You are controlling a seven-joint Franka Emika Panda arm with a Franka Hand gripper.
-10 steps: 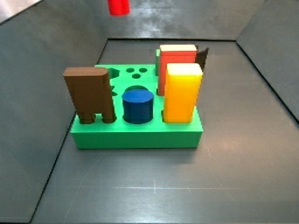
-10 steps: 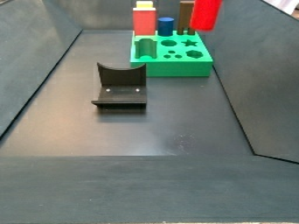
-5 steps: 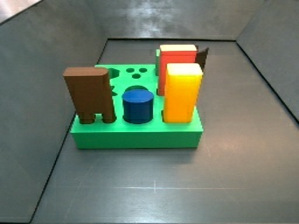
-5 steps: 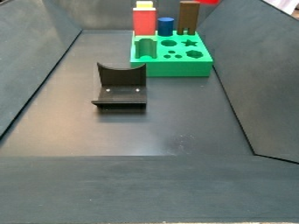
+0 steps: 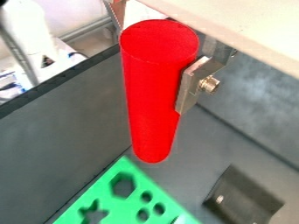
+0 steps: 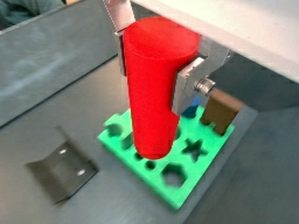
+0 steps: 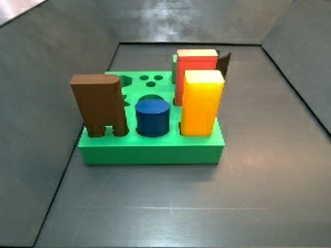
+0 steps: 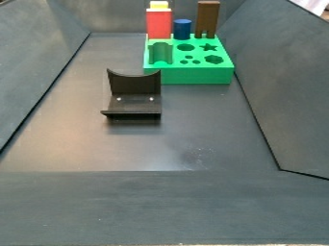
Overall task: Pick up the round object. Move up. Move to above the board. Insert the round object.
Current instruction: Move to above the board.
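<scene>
The round object, a tall red cylinder peg (image 5: 155,87), is clamped upright between my gripper's (image 5: 155,79) silver fingers (image 5: 193,83); both wrist views show it (image 6: 155,87). My gripper (image 6: 156,74) holds it high above the floor. The green board (image 6: 193,171) lies below, and the peg's lower end appears over its near holes. The board also shows in a wrist view (image 5: 117,197) and in both side views (image 7: 155,147) (image 8: 193,67). Gripper and peg are out of both side views.
The board holds a brown block (image 7: 97,105), a short blue cylinder (image 7: 153,116), a yellow-orange block (image 7: 200,100) and a red-topped block (image 7: 195,61). The dark fixture (image 8: 131,93) stands on the floor beside the board, also in a wrist view (image 6: 59,171). Grey walls enclose the floor.
The red peg, seen at the top edge of both side views a second ago, has risen out of them. The board and its pegs have not moved.
</scene>
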